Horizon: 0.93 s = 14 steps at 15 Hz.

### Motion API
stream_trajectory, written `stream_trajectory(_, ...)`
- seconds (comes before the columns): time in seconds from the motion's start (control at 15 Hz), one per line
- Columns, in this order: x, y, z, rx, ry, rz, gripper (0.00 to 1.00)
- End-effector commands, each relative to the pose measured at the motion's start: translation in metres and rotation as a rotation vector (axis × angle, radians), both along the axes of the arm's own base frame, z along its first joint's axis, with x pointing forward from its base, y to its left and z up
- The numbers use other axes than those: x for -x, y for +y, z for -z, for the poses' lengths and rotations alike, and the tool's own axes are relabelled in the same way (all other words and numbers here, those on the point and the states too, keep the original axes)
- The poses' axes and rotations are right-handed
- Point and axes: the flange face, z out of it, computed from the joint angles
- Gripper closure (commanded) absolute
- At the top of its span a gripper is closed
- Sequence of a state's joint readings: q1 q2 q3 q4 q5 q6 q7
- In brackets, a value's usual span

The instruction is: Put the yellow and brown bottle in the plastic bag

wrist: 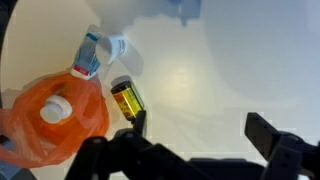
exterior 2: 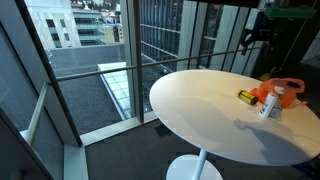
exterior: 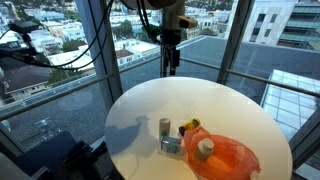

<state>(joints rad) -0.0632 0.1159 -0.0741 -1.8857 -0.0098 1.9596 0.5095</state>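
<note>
The yellow and brown bottle [wrist: 124, 100] lies on its side on the round white table [wrist: 200, 70], just beside the crinkled orange plastic bag [wrist: 70, 125]. Both exterior views show the bottle [exterior: 188, 127] [exterior 2: 246, 96] and the bag [exterior: 228, 158] [exterior 2: 283, 88]. A white-capped pale item [wrist: 55, 108] sits in the bag. My gripper [wrist: 200, 128] is open and empty. It hangs high above the table, off to one side of the bottle. In the wrist view the bottle's yellow end is near one fingertip.
A grey cylinder [exterior: 165, 128] with a coloured label [wrist: 95, 55] stands next to the bottle and bag. The table [exterior: 150, 110] stands close to tall glass windows with railings [exterior 2: 100, 70]. Cables hang at the upper part of an exterior view [exterior: 60, 50].
</note>
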Motion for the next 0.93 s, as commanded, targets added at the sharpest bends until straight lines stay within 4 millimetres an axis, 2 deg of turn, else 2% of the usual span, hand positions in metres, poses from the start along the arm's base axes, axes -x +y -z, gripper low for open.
stream_trajectory(0.0, -0.011, -0.029, 0.012, -0.003, -0.017, 0.038, 0.0)
stream_trajectory(0.87, -0.034, -0.101, 0.118, 0.032, -0.006, -0.005, 0.0)
